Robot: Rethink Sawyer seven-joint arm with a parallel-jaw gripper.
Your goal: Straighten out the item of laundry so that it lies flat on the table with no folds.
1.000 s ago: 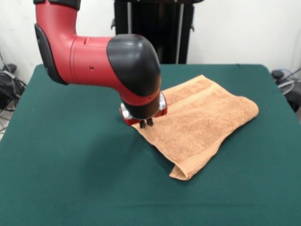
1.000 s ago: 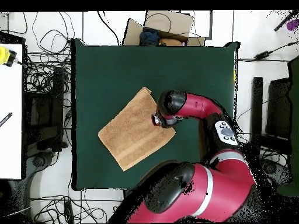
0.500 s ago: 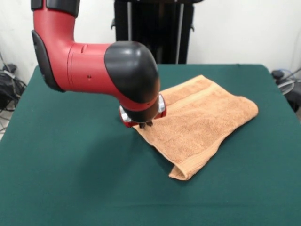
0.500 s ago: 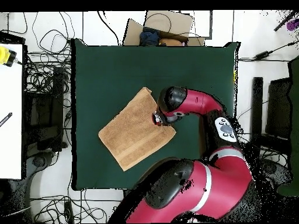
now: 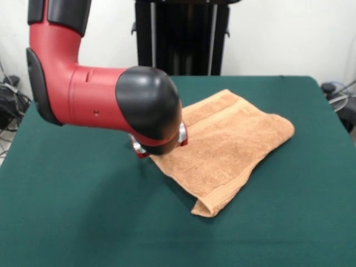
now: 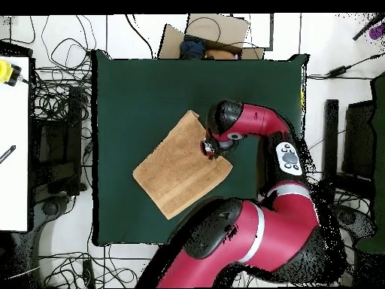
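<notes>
The towel (image 5: 222, 150) lies on the bench (image 5: 83, 222), folded over itself into a rectangle set at a slant to the bench edges. In the overhead view the towel (image 6: 180, 167) sits near the middle of the bench (image 6: 128, 90), slightly toward the robot-side edge, with all four bench edges well clear of the cloth.

Front view:
- A doubled layer is visible at the corner nearest the camera, where the upper ply curls over the lower one.
- A woven border band runs along the edge beside that corner; a second band crosses the cloth near the far corner.
- The surface is flat apart from the fold.

Arm and pincer:
- The red and black arm (image 5: 100, 100) comes down over the towel edge that faces the left side of the front view.
- The black wrist housing covers the pincer (image 5: 157, 154) in the front view; only the red and silver flange below it shows.
- In the overhead view the pincer (image 6: 210, 147) sits at the towel's edge, near one corner.
- Whether the pincer is apart, together or clamped on the cloth cannot be told from either view.
</notes>
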